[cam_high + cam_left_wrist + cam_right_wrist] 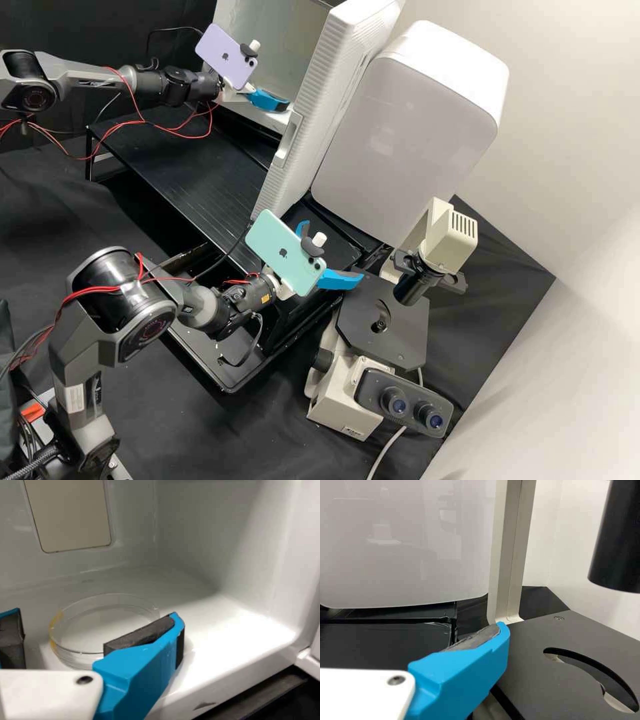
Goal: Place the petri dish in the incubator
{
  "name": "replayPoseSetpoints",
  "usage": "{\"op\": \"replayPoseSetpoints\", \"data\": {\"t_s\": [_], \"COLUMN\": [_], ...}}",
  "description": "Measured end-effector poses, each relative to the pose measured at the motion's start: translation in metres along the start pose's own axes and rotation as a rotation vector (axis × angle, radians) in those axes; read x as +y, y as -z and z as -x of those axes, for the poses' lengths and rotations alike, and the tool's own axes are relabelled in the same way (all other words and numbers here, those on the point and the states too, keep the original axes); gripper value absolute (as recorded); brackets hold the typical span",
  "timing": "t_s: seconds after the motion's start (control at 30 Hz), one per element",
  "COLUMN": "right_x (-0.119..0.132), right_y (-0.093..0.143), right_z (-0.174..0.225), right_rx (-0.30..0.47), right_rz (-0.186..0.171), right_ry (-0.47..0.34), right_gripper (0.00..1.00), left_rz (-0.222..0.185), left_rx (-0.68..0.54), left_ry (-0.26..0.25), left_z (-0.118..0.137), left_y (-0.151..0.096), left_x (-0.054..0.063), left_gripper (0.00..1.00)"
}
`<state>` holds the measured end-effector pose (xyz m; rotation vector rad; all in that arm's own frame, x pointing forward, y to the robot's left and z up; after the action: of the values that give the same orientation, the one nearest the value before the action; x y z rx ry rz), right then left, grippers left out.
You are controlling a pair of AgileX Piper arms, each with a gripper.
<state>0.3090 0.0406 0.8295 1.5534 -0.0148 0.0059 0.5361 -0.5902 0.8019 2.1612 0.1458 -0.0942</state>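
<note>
While astride dish (100, 617), left gripper (91, 632) splayed

One petri dish (102, 625), one incubator (427, 120), one microscope (380, 333), two arms (153, 83) (213, 307), two phones (227, 47) (287, 252).

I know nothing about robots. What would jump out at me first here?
The tall white incubator at the back of the bench stands open. The left gripper is inside it, its blue fingers open on either side of a clear petri dish lying on the white floor. Nearer the front, the right gripper hangs by the black stage of a white microscope.
</note>
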Motion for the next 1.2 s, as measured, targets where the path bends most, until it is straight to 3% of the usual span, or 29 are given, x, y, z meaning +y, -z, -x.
{"op": "replayPoseSetpoints", "data": {"t_s": [0.2,0.23,0.3,0.4,0.53,0.73,0.93,1.2], "right_x": [0.000,0.000,0.000,0.000,0.000,0.000,0.000,0.000], "right_y": [0.000,0.000,0.000,0.000,0.000,0.000,0.000,0.000], "right_z": [0.000,0.000,0.000,0.000,0.000,0.000,0.000,0.000], "right_rx": [0.000,0.000,0.000,0.000,0.000,0.000,0.000,0.000], "right_rz": [0.000,0.000,0.000,0.000,0.000,0.000,0.000,0.000], "right_ry": [0.000,0.000,0.000,0.000,0.000,0.000,0.000,0.000], "right_gripper": [1.00,1.00,1.00,1.00,1.00,1.00,1.00,1.00], "left_rz": [-0.040,-0.029,-0.061,-0.030,-0.075,-0.101,-0.124,-0.127], "left_rx": [-0.009,-0.010,-0.013,-0.035,-0.081,-0.096,-0.063,-0.126], "left_ry": [-0.015,-0.020,-0.031,-0.052,-0.078,-0.154,-0.217,-0.311], "left_z": [0.006,0.007,0.013,0.025,0.048,0.081,0.105,0.142], "left_y": [0.001,0.001,0.002,0.000,-0.012,-0.024,-0.020,-0.017], "left_x": [-0.002,-0.001,-0.004,-0.004,-0.005,0.002,0.003,-0.005], "left_gripper": [1.00,1.00,1.00,1.00,1.00,1.00,1.00,1.00]}}
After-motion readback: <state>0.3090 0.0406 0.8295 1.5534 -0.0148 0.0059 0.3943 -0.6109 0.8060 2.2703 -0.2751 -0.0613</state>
